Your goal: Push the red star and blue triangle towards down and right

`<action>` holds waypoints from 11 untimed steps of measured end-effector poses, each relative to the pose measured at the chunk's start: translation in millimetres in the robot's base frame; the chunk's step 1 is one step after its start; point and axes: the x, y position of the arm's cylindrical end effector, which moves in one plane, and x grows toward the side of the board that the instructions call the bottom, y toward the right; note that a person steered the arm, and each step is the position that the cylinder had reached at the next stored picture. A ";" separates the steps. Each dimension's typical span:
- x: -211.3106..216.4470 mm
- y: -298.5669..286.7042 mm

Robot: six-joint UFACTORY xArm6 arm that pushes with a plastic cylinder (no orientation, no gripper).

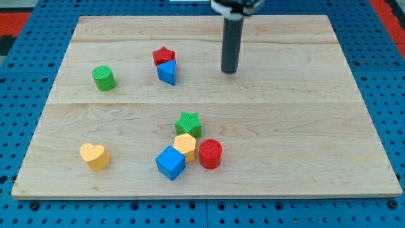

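Tip [229, 71] stands right of touching red star [164, 56] and blue triangle [167, 73]; no gripper in view, state untellable.

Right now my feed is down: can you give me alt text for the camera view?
My tip rests on the wooden board, apart to the view's right of the touching red star and blue triangle. A green cylinder sits left; a green star, yellow hexagon, blue cube and red cylinder cluster below, yellow heart bottom left.
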 end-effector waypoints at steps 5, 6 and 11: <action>8.0 -150.6; 44.4 -148.5; 70.5 -116.6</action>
